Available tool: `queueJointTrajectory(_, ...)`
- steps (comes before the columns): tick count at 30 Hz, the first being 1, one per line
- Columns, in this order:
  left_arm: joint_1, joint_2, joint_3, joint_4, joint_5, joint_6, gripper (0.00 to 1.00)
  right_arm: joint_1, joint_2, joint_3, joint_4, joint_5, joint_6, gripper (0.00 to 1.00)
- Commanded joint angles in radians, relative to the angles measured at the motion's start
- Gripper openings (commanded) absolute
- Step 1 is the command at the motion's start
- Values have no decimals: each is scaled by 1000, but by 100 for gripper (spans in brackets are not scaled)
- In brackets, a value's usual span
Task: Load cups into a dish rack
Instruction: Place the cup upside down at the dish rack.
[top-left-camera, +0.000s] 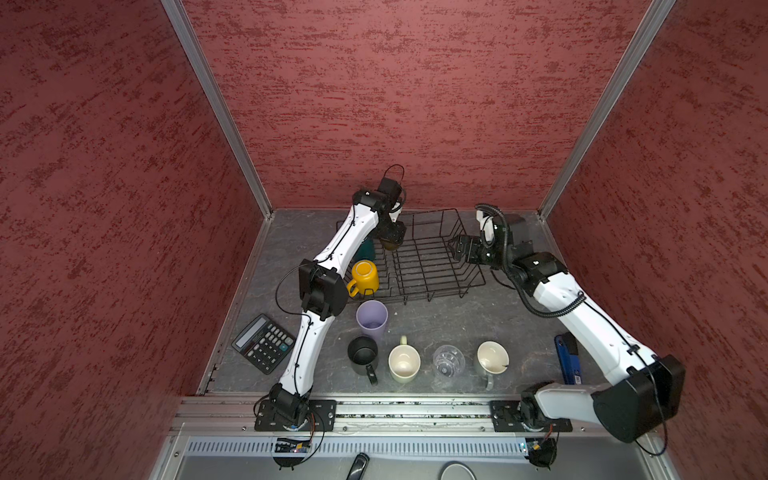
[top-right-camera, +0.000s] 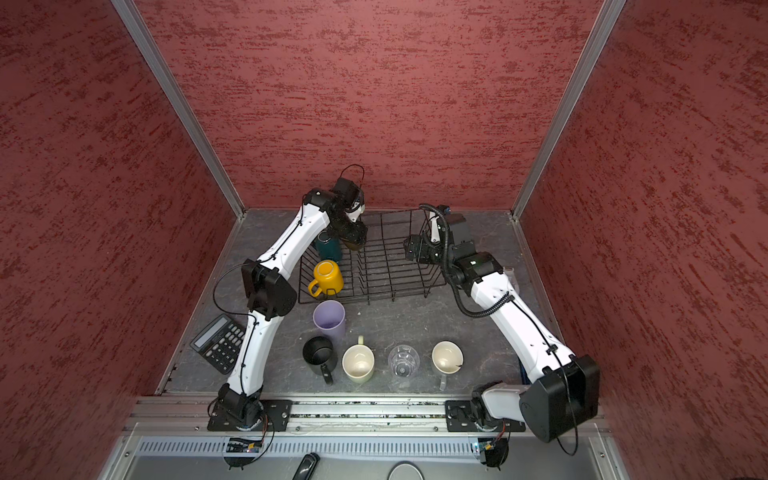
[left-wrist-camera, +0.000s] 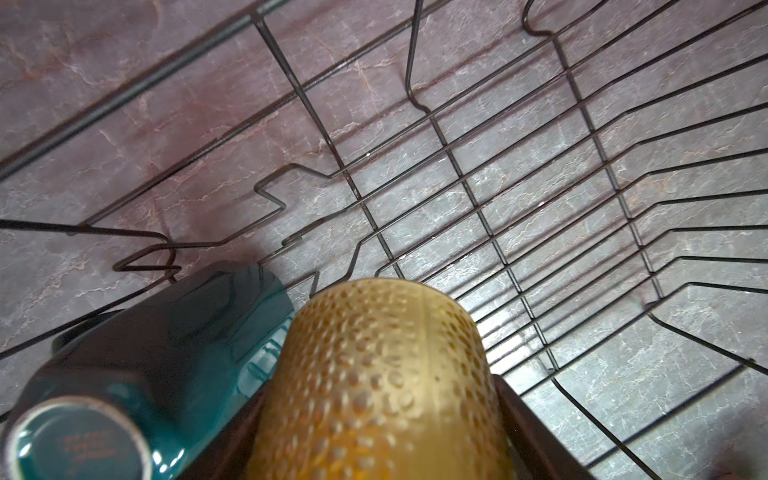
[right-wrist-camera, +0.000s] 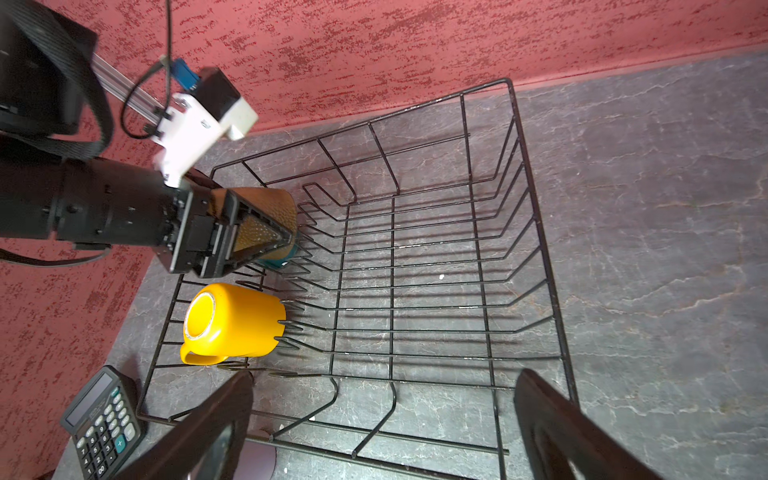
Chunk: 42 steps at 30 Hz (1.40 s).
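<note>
– Over the far left corner of the dish rack (right-wrist-camera: 536, 232): state of the left gripper (right-wrist-camera: 286, 232)?
– Clenched on the brown glass (left-wrist-camera: 374, 374). The glass's long axis runs out along the fingers and tilts down toward the rack floor, just beside the teal mug (left-wrist-camera: 166, 353), which sits base up.
– Next move?
– Judged: lower and release beside the teal mug. The yellow mug (right-wrist-camera: 237, 320) lies further along the same side.
– Right gripper (right-wrist-camera: 386, 376)?
– Released, empty, over the opposite side. The lilac tumbler (top-left-camera: 372, 318) and four more cups stand on the counter (top-left-camera: 436, 320).
</note>
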Motion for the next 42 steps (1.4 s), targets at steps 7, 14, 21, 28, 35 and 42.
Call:
queueJointTrajectory(7,7,68,13,-15,-1,-11,28,-4,-17,-18,30,-17,23,99)
queueJointTrajectory(14,22,90,12,-36,2,-17,37,-4,-18,-21,29,-19,29,99)
queueJointTrajectory(21,25,96,10,-33,13,-12,54,-4,-17,-20,24,-17,31,99)
queueJointTrajectory(28,25,96,8,-27,27,-5,65,-5,-18,-21,22,-17,34,99)
queueJointTrajectory(35,24,98,9,-19,30,2,73,-4,-13,-17,21,-20,34,99)
queueJointTrajectory(42,21,97,8,-19,29,7,84,-4,-6,-16,22,-22,34,99)
